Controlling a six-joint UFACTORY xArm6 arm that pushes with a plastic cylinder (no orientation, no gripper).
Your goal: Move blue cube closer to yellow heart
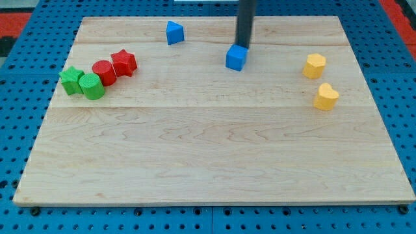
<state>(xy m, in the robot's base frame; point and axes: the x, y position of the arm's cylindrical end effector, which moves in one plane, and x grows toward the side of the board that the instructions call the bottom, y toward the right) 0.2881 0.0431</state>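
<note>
Now, my tip [244, 45] touching blue cube [236, 58]; yellow heart [326, 97] well right

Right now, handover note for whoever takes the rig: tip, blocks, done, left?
My tip sits at the blue cube, just on its top side in the view. The yellow heart lies toward the view's right and lower, with the yellow hexagon block above it.
Done: tip is at the cube.
Left: the cube stands well apart from the heart; push it right and slightly down.
</note>
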